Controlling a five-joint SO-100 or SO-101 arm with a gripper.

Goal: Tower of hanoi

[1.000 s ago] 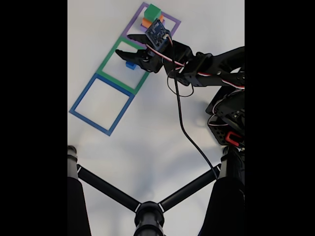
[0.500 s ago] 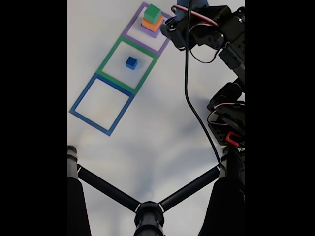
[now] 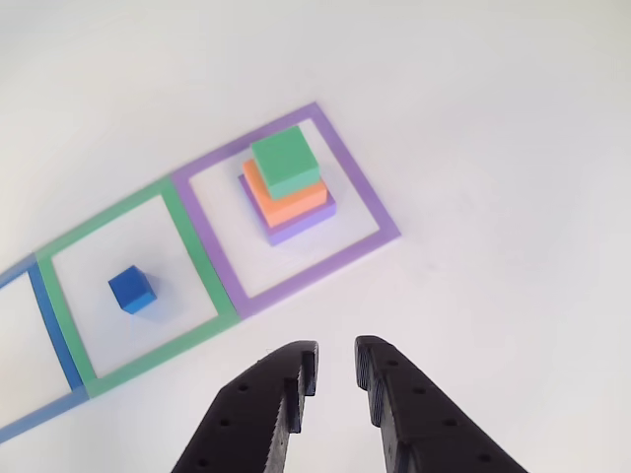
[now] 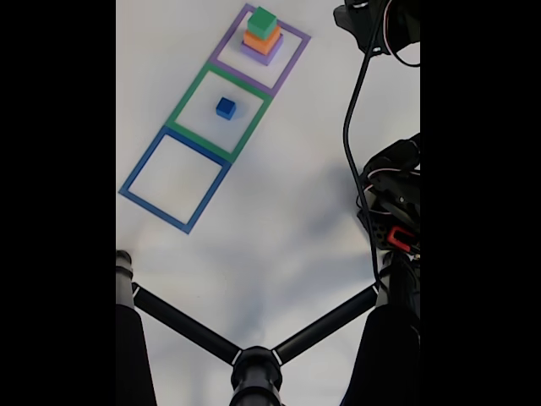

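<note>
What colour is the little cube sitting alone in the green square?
Blue. The cube shows best in the other view, inside the green frame.

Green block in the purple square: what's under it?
The green block sits on an orange block, which sits on a purple block inside the purple square. Anything beneath the purple block is covered. The blue cube stands apart in the green square.
</note>
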